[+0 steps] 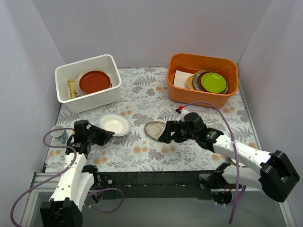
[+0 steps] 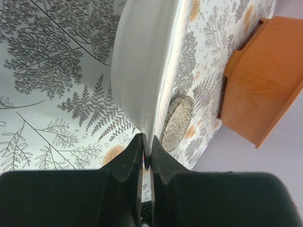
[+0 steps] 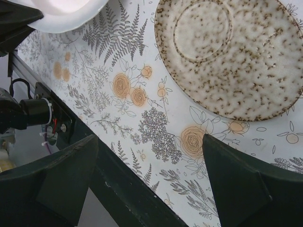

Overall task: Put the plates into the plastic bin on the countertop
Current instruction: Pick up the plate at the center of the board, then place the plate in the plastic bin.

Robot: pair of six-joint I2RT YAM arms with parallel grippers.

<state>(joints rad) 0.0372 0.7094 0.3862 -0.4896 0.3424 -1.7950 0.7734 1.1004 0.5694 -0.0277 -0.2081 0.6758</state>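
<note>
My left gripper is shut on the rim of a small white plate near the countertop's left side; in the left wrist view its fingertips pinch the plate's edge. A speckled beige plate lies flat mid-table, also in the right wrist view. My right gripper is open just beside its near edge, fingers empty. The white plastic bin at back left holds a red-brown plate on other plates.
An orange tub at back right holds green and dark-red plates and a cream mat. A small cup stands at the left edge. The table's black front rail runs along its near edge.
</note>
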